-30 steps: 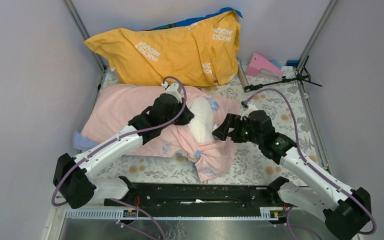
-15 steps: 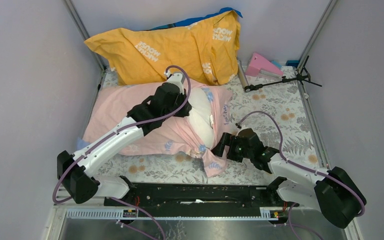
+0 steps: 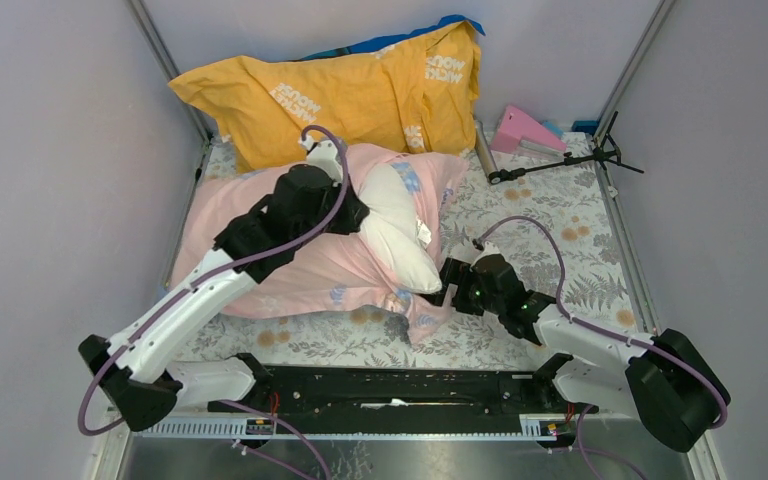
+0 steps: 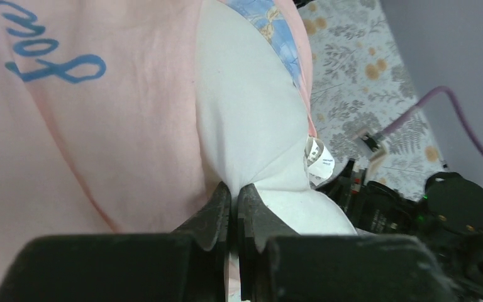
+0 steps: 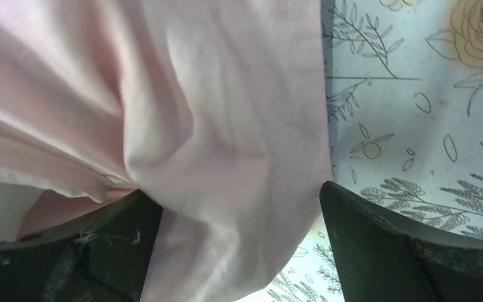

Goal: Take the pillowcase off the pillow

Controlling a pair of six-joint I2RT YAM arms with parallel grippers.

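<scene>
At the far left I see the pillowcase [image 3: 250,225], pink face up, lying on the flowered table cover [image 3: 560,220] just in front of the yellow cushion [image 3: 340,100] that leans on the back wall. My left gripper [image 3: 360,212] sits over the case's open end. In its wrist view the fingers [image 4: 217,211] are pressed together, pinching a fold of the pillow [image 4: 245,119] right at the line where white fabric meets pink. The pillow bulges out of the opening toward the right, about a third of it bare, with the rest inside the case. A small white tag [image 4: 317,160] shows at its edge, and a strip of the case's blue printed face curls along the opening. Further right, my right gripper [image 3: 450,287] is low at the case's near corner. Its wrist view shows the jaws spread wide with loose pink fabric lying between them, not clamped. A pink wedge [image 3: 525,130] and a small black tripod [image 3: 560,160] sit at the back right.
</scene>
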